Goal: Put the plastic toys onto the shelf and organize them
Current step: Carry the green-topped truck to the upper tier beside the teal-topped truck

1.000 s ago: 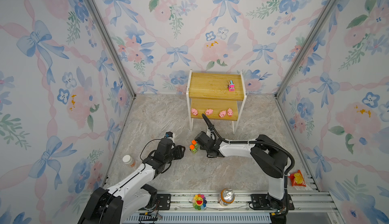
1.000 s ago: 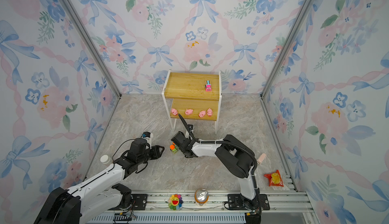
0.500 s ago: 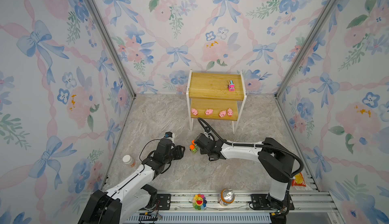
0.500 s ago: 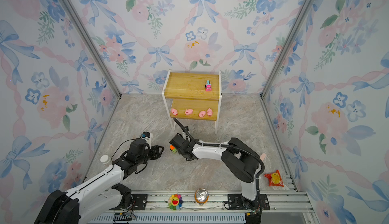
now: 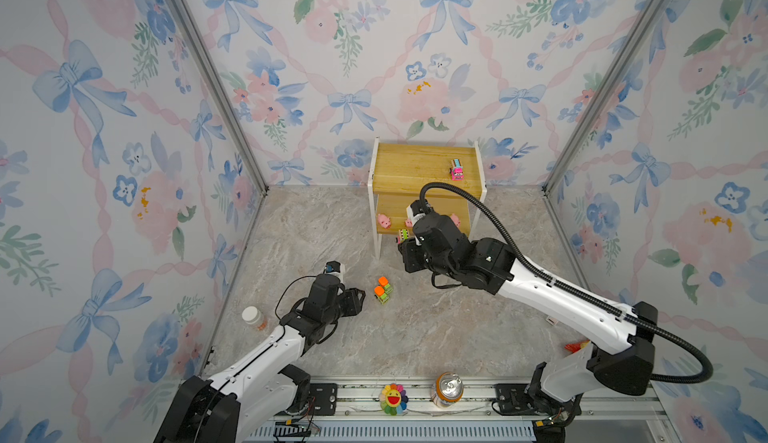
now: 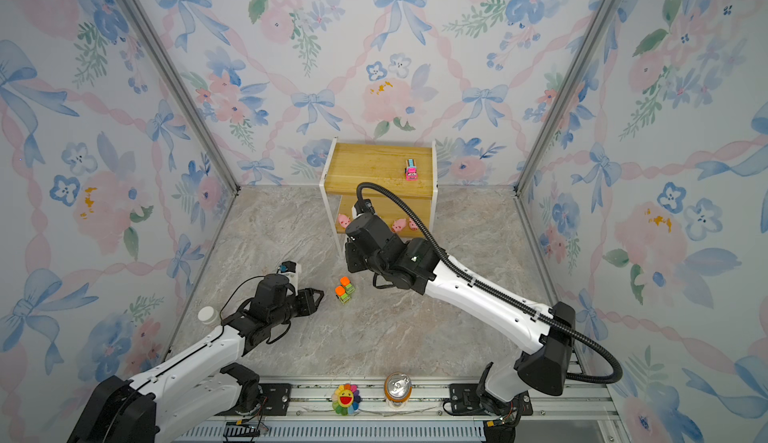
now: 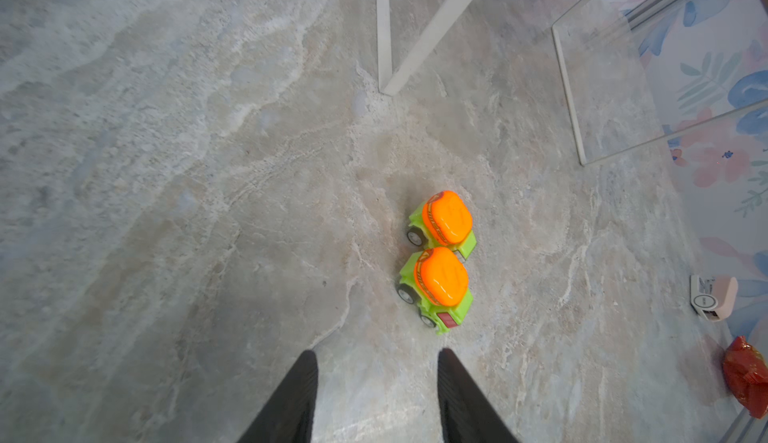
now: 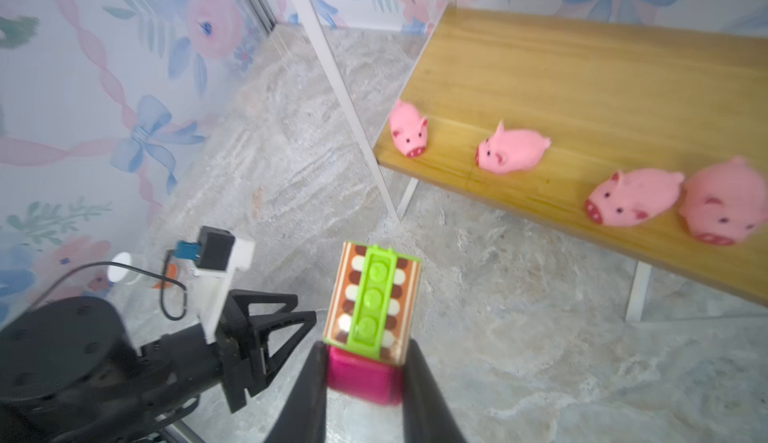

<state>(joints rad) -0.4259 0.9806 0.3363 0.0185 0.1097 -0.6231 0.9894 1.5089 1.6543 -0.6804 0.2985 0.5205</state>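
Marbled tabletop [image 5: 415, 337] carries the shelf [image 5: 411, 162] at the back wall [image 5: 374, 66], four pink pigs [image 8: 511, 152] lined along its lower board and one pink truck [image 5: 456, 169] on its top board. Just before that lower board the right pincer [image 8: 365, 351] pinches a second striped-top truck [image 8: 372, 295] by its sides. Two green trucks [image 7: 440, 278] stand touching on the tabletop, just ahead of the left pincer [image 7: 376, 355], whose jaws are spread, empty.

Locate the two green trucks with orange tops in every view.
Top view: green trucks on the floor, near centre.
Top view: same floor spot, left of centre.
Left wrist: on the floor, short of the shelf leg.
Right wrist: not in it.
Shared landmark: that shelf leg, in all four.
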